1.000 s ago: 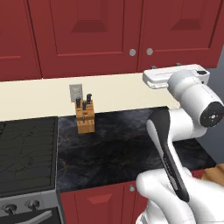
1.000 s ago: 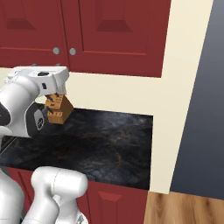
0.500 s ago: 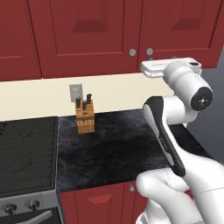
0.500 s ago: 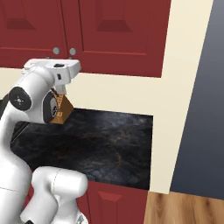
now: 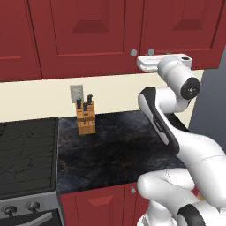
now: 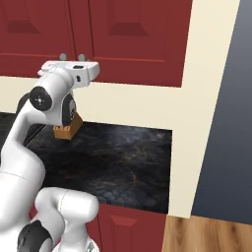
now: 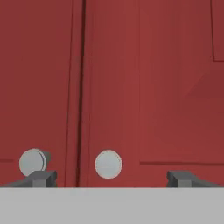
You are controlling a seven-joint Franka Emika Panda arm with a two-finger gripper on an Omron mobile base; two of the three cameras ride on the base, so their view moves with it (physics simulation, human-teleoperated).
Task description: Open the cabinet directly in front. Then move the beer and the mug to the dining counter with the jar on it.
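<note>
Facing cabinet [image 7: 144, 87]: two closed doors, two round silver knobs [image 7: 108, 164]; one pincer [image 7: 109, 178], spread, empty, just below knobs.

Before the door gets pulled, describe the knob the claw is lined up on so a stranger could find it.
Find the red wall cabinet above the black worktop. Two round silver knobs sit side by side at the seam between its doors. The one meant is the right-hand knob, centred between the open claw tips.

Red cabinet [image 5: 88, 35] with silver knobs [image 7: 108, 164]; black marbled worktop [image 5: 114, 154]; tan knife block [image 5: 85, 119]; cream wall [image 6: 206, 98]
</note>
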